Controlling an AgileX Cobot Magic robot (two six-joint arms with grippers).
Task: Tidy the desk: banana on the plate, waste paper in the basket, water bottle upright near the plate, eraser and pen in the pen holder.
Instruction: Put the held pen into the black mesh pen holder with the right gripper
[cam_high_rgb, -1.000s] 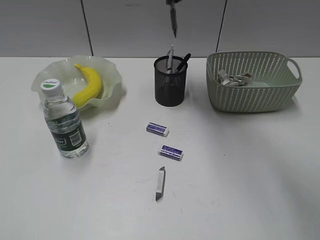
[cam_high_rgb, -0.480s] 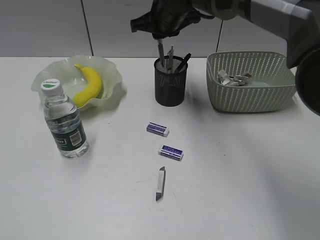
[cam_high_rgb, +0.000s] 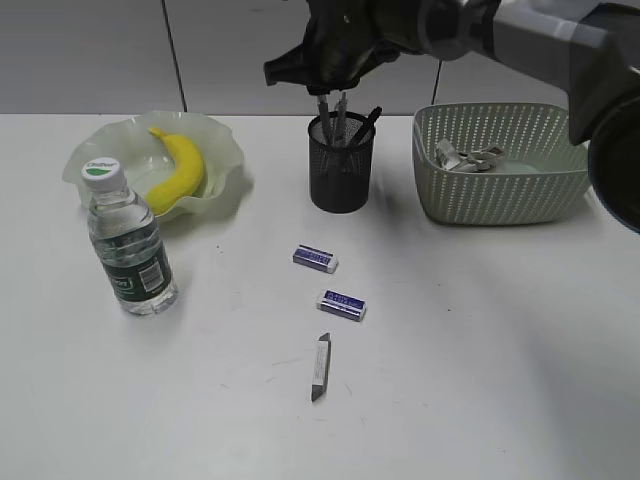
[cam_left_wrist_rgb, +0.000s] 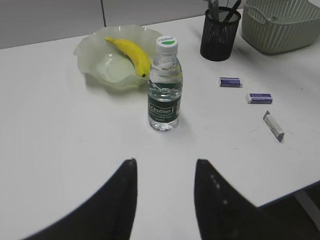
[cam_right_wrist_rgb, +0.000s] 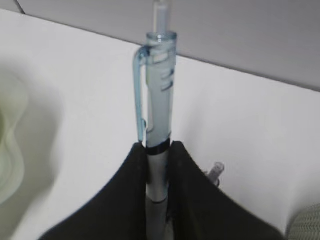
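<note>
Two erasers and lie loose on the white bench, one just past the other, with a grey stick-shaped item lying a little nearer the front edge. Behind them stands the pen holder, black mesh, with a few pens poking out. The right pincer hangs right over its mouth, its black fingers pinched tight on a pen with a clear pale-blue cap and clip, held upright with its lower end down at the cup's rim. The banana lies in the wavy green plate at the back left, and the water bottle stands upright just in front of that plate, cap on. Off to the right, the basket holds the waste paper, crumpled against its far-left inner corner. The left pincer hovers high over bare bench near the front, fingers spread apart with nothing between them, well back from the bottle.
</note>
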